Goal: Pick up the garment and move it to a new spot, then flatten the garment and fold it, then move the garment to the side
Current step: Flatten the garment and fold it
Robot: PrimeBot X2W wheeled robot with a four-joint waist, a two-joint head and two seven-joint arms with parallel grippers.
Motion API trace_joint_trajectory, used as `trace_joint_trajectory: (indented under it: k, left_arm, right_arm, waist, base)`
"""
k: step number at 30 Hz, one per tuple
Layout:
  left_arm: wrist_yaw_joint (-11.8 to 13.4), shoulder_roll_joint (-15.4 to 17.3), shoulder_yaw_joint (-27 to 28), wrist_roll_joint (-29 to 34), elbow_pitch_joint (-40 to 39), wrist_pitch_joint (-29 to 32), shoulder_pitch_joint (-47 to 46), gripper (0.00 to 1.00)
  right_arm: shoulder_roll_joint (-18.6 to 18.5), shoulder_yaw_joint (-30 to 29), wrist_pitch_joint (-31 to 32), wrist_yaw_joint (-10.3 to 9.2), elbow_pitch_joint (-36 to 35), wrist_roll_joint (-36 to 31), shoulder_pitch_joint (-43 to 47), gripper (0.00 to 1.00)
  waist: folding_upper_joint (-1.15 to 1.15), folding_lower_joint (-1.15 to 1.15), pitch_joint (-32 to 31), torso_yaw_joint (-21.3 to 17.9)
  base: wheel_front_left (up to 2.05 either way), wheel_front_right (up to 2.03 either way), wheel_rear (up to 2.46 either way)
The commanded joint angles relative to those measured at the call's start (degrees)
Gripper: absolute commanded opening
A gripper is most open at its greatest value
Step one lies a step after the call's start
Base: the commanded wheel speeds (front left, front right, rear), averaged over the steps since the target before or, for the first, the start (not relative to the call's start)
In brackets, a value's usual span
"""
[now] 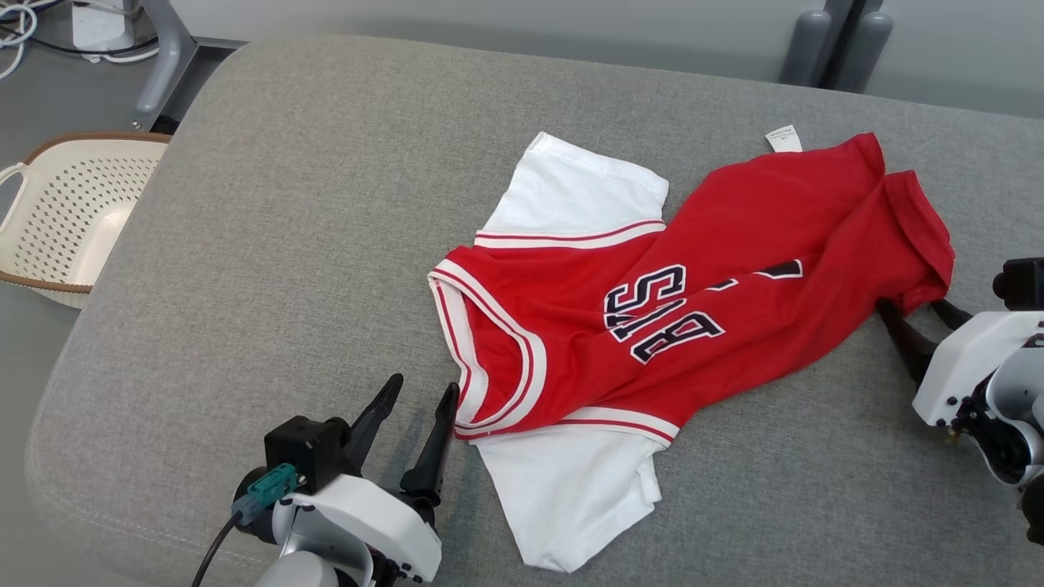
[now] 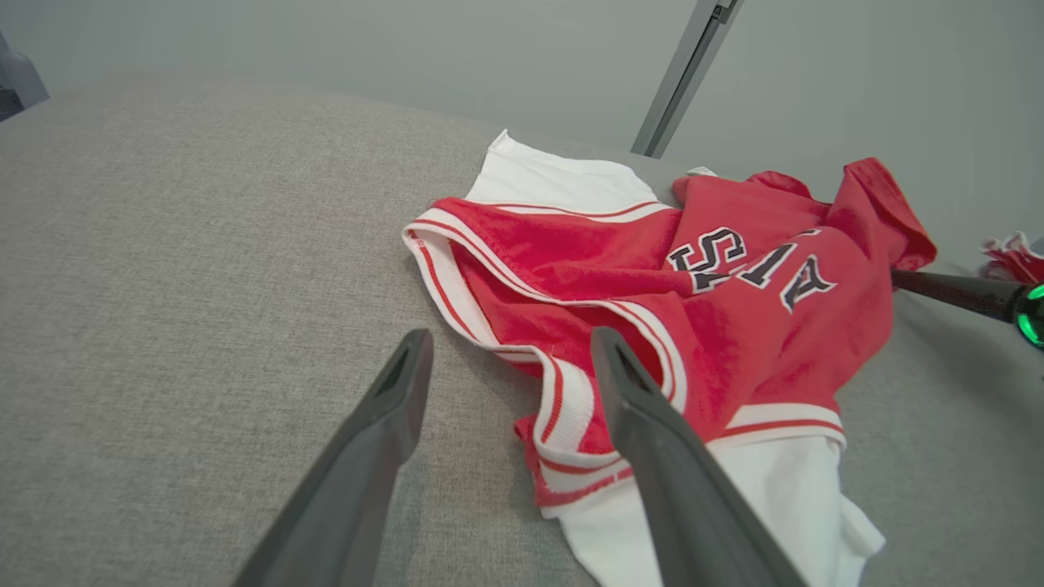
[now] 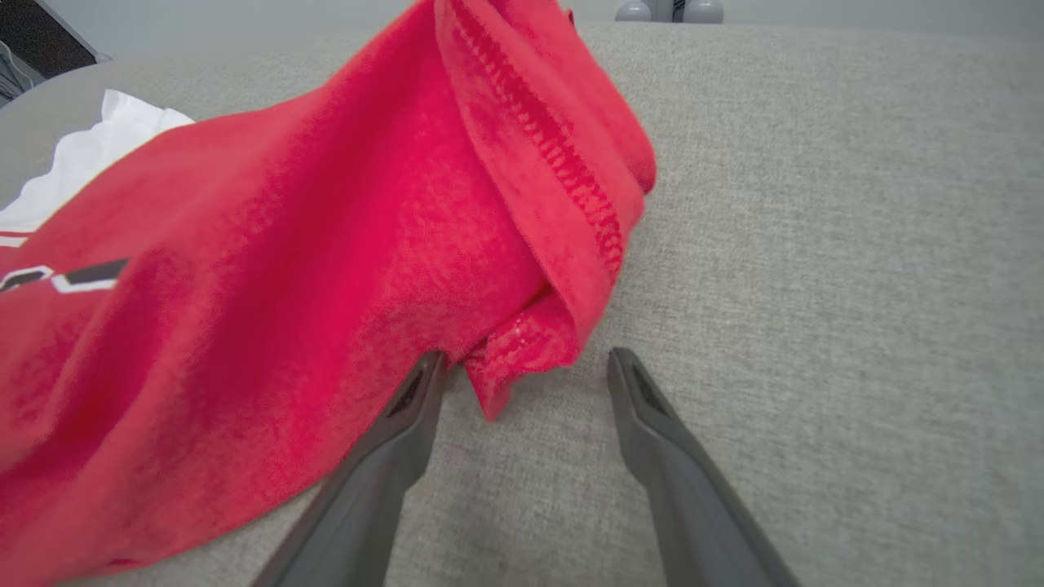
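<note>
Red garment (image 1: pixel 734 269), left end effector (image 1: pixel 423 385), right end effector (image 1: pixel 911 306), both splayed low

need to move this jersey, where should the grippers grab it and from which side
Take the jersey at both ends: the striped neckline trim with the left gripper from the left, the rolled red hem corner with the right gripper from the right. Both edges stand raised off the cushion, right by the open jaws.

A grey fabric-covered bench (image 1: pixel 285 204) carries a rumpled red jersey (image 1: pixel 734 269) (white sleeves spread out) near its middle.
</note>
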Motion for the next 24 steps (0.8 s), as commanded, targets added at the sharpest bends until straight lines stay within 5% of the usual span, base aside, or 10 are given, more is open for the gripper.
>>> trace_joint_trajectory:
  k: [1,3,4,14,24]
  left_arm:
    - [0.1,0.1,0.0,-0.3,0.0,-0.3,-0.8,1.0]
    - [0.2,0.2,0.0,-0.3,0.1,-0.4,-0.8,1.0]
    - [0.3,0.2,0.0,-0.3,0.1,-0.4,-0.8,1.0]
    - [1.1,1.3,0.3,-0.8,0.2,0.1,0.6,1.0]
    - [2.2,3.2,1.4,-1.9,-0.8,0.5,3.8,1.0]
  right_arm:
    - [-0.2,0.3,-0.5,-0.01,0.5,0.2,-0.7,0.9]
    - [-0.3,0.8,-1.2,-0.01,1.9,-0.5,-1.4,0.08]
    - [-0.2,1.1,-1.5,-0.01,2.3,-0.3,-1.6,0.0]
    - [-2.3,3.5,-4.4,-0.01,2.7,-1.3,-3.7,0.0]
    - [-10.7,7.8,9.5,-0.01,-15.2,9.0,3.5,0.0]
  waist:
    - [0.0,0.0,0.2,0.3]
    - [0.0,0.0,0.4,0.4]
    - [0.0,0.0,0.4,0.4]
    - [0.0,0.0,-2.6,-2.6]
    - [0.0,0.0,-7.2,-9.4]
  base:
    - [0.0,0.0,0.0]
    - [0.0,0.0,0.0]
    - [0.0,0.0,0.0]
    - [0.0,0.0,0.0]
    - [0.0,0.0,0.0]
